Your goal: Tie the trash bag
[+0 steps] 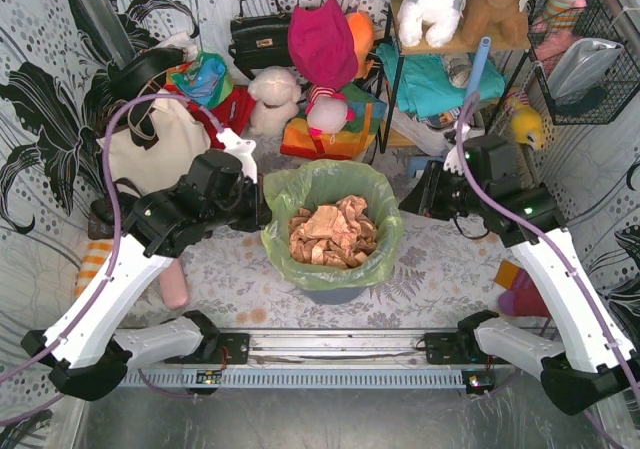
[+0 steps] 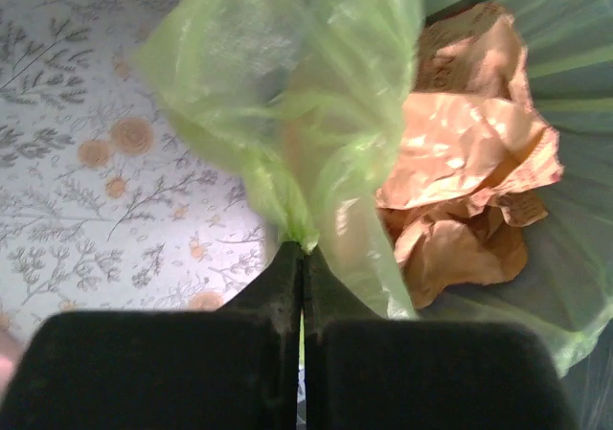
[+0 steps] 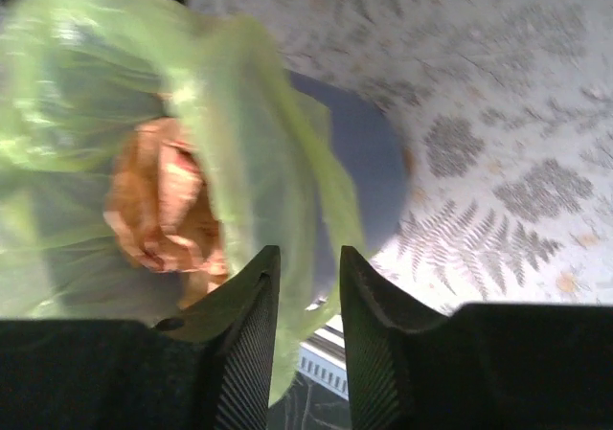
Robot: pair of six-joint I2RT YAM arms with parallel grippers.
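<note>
On the counter stands a round bin, in the middle between the two arms. The trash bag sits inside it, its green top folded out over the rim, with brown paper in it. The left jaws are pressed together on the bag's left edge. The right jaws stand a little apart at its right edge; I cannot tell if they touch it. I think both edges must next come together over the middle.

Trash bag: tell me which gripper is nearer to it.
Left. The left gripper is shut on the trash bag, pinching its left rim. The right gripper sits at the opposite rim with fingers parted, film hanging in the gap, not clamped.
</note>
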